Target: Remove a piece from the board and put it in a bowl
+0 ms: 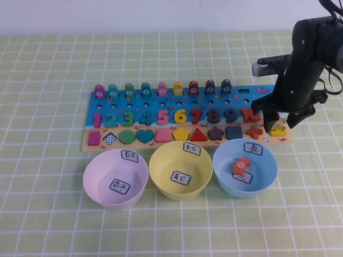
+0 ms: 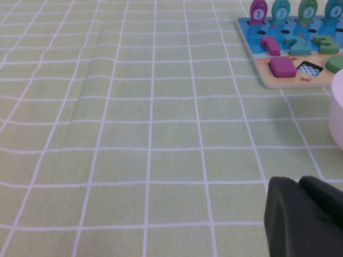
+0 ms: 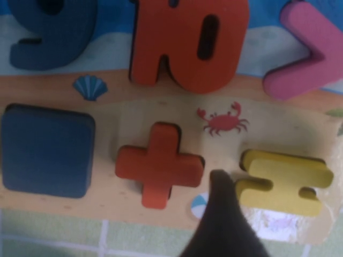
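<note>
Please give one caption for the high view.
Right gripper above small yellow equals-sign block on blue-and-tan puzzle board.

piece [image 1: 278, 130] partly hidden by right gripper [image 1: 279, 119], left gripper [image 2: 305, 214] cropped

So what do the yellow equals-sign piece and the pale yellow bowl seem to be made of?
The piece looks like painted wood: thick, matte, with slightly soft edges. It sits in the board, and the right tool is just above it. The bowl looks like plastic, with a thin smooth wall and a faint sheen, though I cannot be sure. The left tool is over the tablecloth.
</note>
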